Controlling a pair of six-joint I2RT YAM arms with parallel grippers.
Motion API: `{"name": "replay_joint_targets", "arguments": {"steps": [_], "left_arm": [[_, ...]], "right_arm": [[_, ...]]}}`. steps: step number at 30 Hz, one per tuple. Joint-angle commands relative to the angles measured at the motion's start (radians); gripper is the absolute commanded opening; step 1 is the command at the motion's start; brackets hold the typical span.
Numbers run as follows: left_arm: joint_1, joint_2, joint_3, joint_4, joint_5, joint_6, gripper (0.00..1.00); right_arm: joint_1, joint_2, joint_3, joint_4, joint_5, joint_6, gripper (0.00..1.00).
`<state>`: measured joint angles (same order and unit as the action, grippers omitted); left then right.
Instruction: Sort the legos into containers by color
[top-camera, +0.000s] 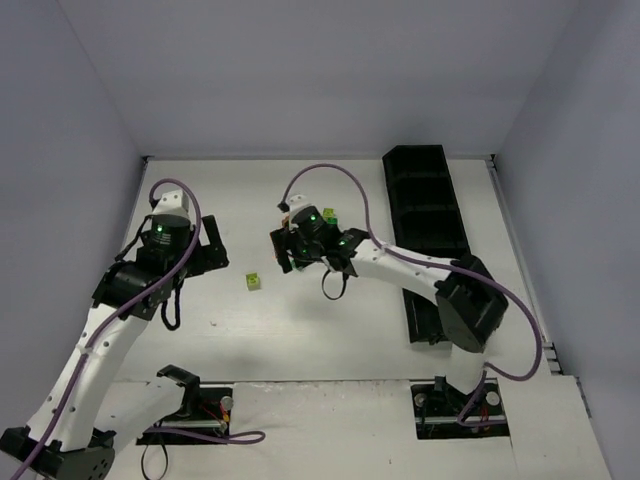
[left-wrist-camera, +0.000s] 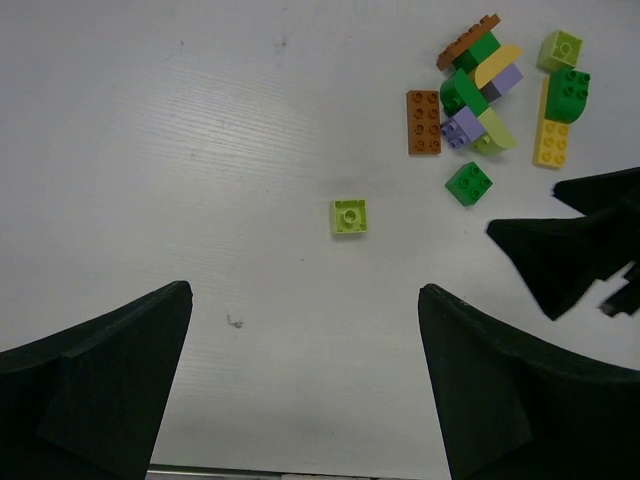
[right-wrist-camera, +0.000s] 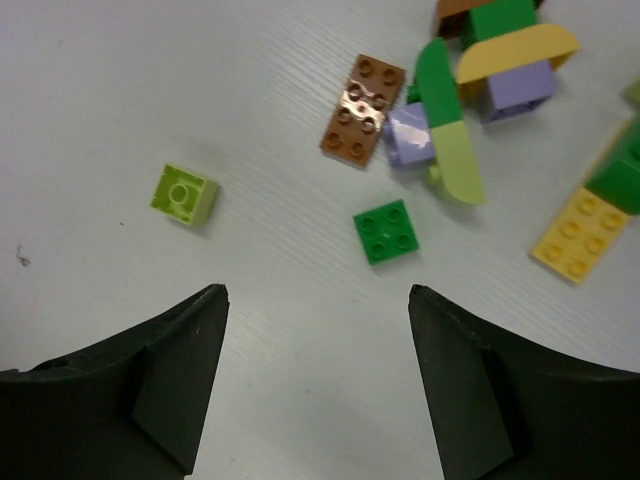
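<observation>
The legos lie loose on the white table. A lone lime brick (top-camera: 254, 282) (left-wrist-camera: 349, 216) (right-wrist-camera: 184, 194) sits apart from a pile (left-wrist-camera: 480, 90) of green, lilac, yellow, lime and orange-brown pieces. At the pile's edge are a small green square brick (right-wrist-camera: 386, 232) (left-wrist-camera: 467, 183), an orange-brown plate (right-wrist-camera: 363, 108) and a yellow plate (right-wrist-camera: 580, 233). My right gripper (top-camera: 290, 255) (right-wrist-camera: 317, 290) hovers open just short of the green square, nothing between its fingers. My left gripper (top-camera: 212, 250) (left-wrist-camera: 305, 290) stands wide open, empty, left of the lime brick. The containers (top-camera: 425, 200), a long black divided tray, lie at the right.
The right gripper's black fingers (left-wrist-camera: 570, 250) show at the right edge of the left wrist view, close to the pile. The right arm's elbow (top-camera: 468, 300) hangs over the near end of the tray. Grey walls close the table's far and side edges.
</observation>
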<state>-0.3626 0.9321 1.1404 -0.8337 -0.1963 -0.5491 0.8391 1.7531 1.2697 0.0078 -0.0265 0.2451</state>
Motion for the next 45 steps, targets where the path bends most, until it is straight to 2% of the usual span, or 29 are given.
{"name": "replay_joint_targets", "arguments": {"steps": [1, 7, 16, 24, 29, 32, 34, 35, 37, 38, 40, 45], "left_arm": [[0.011, -0.05, 0.028, -0.005, -0.017, 0.014, 0.88], [0.011, -0.085, 0.027, -0.034, -0.048, 0.018, 0.88], [0.01, -0.081, 0.055, -0.085, -0.049, 0.035, 0.88], [0.011, -0.079, 0.047, -0.085, -0.037, 0.032, 0.88], [0.011, -0.069, 0.035, -0.071, -0.028, 0.029, 0.88], [0.011, -0.059, 0.025, -0.058, -0.019, 0.029, 0.88], [0.011, -0.05, 0.022, -0.05, -0.017, 0.028, 0.88], [0.011, -0.047, 0.022, -0.05, -0.015, 0.028, 0.88], [0.011, -0.041, 0.024, -0.044, -0.012, 0.028, 0.88], [0.011, -0.041, 0.022, -0.044, -0.012, 0.026, 0.88], [0.011, -0.038, 0.016, -0.03, -0.009, 0.026, 0.88], [0.011, -0.018, 0.01, 0.007, 0.017, 0.026, 0.88]], "right_arm": [[0.067, 0.061, 0.106, 0.069, 0.104, 0.072, 0.7], [0.15, 0.271, 0.249, 0.064, 0.21, 0.18, 0.71], [0.189, 0.45, 0.43, 0.021, 0.25, 0.241, 0.71], [0.207, 0.502, 0.471, 0.004, 0.246, 0.249, 0.69], [0.218, 0.499, 0.445, -0.003, 0.243, 0.267, 0.65], [0.219, 0.493, 0.425, -0.026, 0.237, 0.276, 0.58], [0.219, 0.488, 0.412, -0.031, 0.249, 0.281, 0.46], [0.219, 0.477, 0.408, -0.031, 0.26, 0.28, 0.36], [0.216, 0.464, 0.407, -0.031, 0.295, 0.258, 0.25], [0.21, 0.445, 0.408, -0.032, 0.309, 0.246, 0.14], [0.196, 0.404, 0.407, -0.031, 0.332, 0.206, 0.0], [0.086, 0.257, 0.347, 0.013, 0.329, 0.103, 0.0]]}}
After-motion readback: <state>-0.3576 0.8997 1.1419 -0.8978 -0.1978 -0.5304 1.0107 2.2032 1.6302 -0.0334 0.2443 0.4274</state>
